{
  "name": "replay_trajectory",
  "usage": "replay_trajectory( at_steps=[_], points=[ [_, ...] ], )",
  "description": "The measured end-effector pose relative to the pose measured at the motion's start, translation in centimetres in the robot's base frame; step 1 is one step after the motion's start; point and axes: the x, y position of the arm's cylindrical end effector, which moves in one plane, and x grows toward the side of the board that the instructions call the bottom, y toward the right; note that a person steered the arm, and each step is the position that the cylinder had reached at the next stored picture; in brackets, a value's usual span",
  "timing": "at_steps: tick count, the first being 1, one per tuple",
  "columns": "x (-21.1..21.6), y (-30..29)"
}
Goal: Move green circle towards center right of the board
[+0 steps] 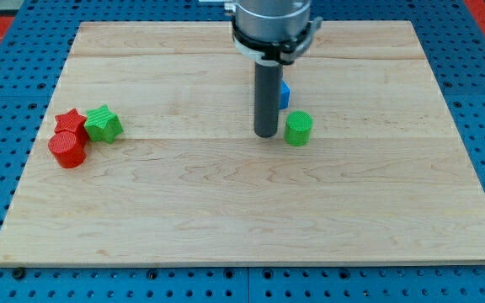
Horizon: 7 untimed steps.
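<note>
The green circle [298,128] sits a bit above and right of frame centre, with my tip [265,134] just beside it on its left (plain rod, no jaws to open or shut). Looks like the push is lined up, so next is a straight shove toward the frame's right. A blue block [285,93] peeks out behind the rod; red star [70,121], green star [103,124] and red circle [67,149] cluster far left.

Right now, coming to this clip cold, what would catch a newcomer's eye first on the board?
First, the dark rod coming down at the view's top centre, my tip resting just left of the green circle, a small gap between them. A blue block peeks out behind the rod. Far left, a red star, green star and red cylinder huddle together.
</note>
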Motion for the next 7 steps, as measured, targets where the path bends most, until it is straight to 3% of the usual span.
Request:
replay_trajectory(
  at_steps=[1,2,3,4,7],
  points=[
    [0.4,5.3],
    [0.0,5.9],
    [-3.9,1.6],
    [-5.1,4.5],
    [-2.1,7.6]
  ],
)
